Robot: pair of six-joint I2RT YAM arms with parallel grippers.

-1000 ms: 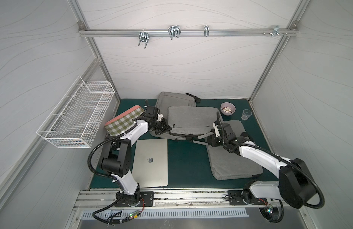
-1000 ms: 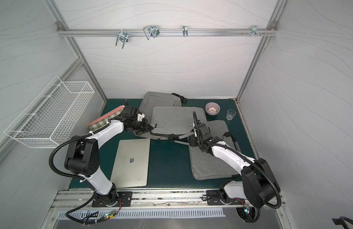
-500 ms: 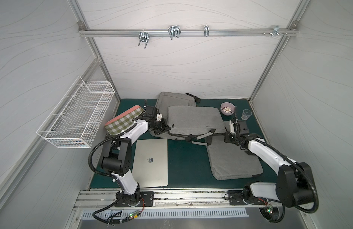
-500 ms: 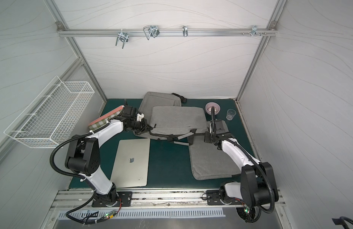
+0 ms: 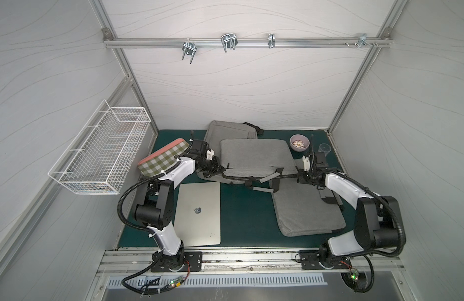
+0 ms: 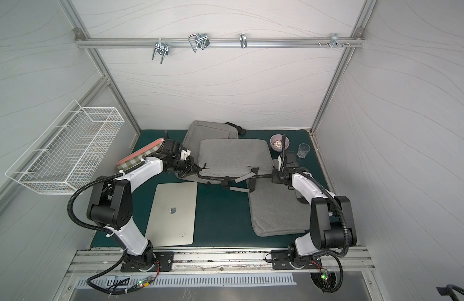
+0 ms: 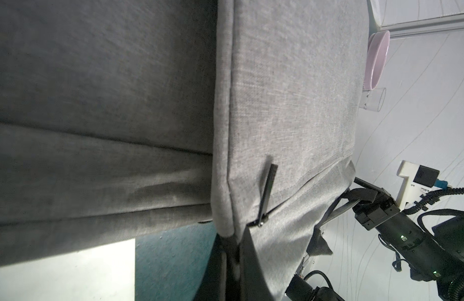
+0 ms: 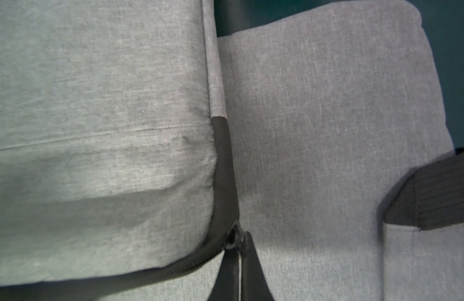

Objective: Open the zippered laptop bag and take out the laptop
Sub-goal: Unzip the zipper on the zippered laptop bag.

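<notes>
The grey zippered laptop bag (image 5: 254, 156) (image 6: 233, 156) lies mid-mat in both top views. Its black zipper runs along the near edge. My left gripper (image 5: 221, 170) (image 7: 232, 245) is shut on the bag's near left corner. A second black zipper pull (image 7: 267, 195) sticks up beside it. My right gripper (image 5: 298, 179) (image 8: 238, 243) is shut on the zipper pull (image 8: 232, 237) at the bag's near right corner. A silver laptop (image 5: 199, 213) lies flat on the mat at the front left, outside the bags. What is inside the held bag is hidden.
A second grey bag (image 5: 231, 130) lies behind the held one, and a third (image 5: 306, 211) under my right arm. A pink bowl (image 5: 299, 142) and a clear glass (image 5: 324, 148) stand at the back right. A checked box (image 5: 163, 159) and a wire basket (image 5: 100, 153) are on the left.
My right gripper has moved to the right along the bag's near edge with the zipper pull, reaching the right corner. The left gripper has stayed on the left corner.
</notes>
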